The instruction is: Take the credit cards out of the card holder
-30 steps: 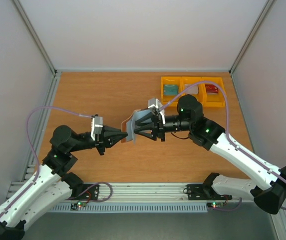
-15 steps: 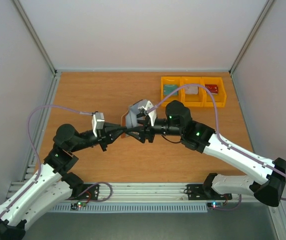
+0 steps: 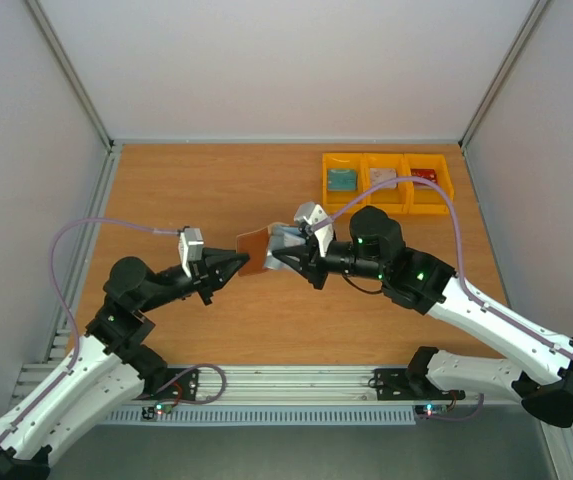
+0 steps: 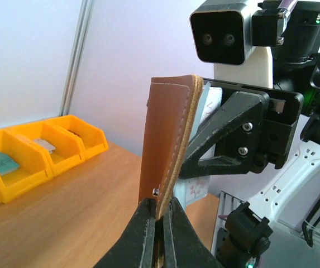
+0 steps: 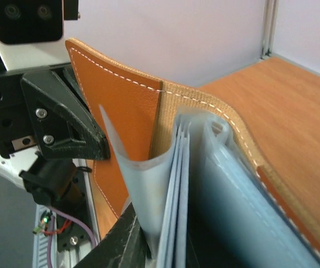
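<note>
The brown card holder (image 3: 254, 250) hangs open in the air between my two grippers. My left gripper (image 3: 234, 264) is shut on the edge of its brown leather flap (image 4: 168, 139), by the snap. My right gripper (image 3: 284, 254) is shut on the blue-grey pocket sleeves (image 5: 204, 184) of the lining. A whitish piece with a pink print (image 4: 200, 187) shows behind the flap. A teal card (image 3: 341, 179), a whitish-grey card (image 3: 383, 178) and a red card (image 3: 425, 175) each lie in a yellow bin.
Three joined yellow bins (image 3: 386, 198) stand at the back right of the wooden table; they also show in the left wrist view (image 4: 37, 167). Grey walls close the sides and back. The two arms meet above mid-table.
The right gripper came down slightly and turned the holder's lining. The left gripper stayed clamped on the flap and shifted slightly.
</note>
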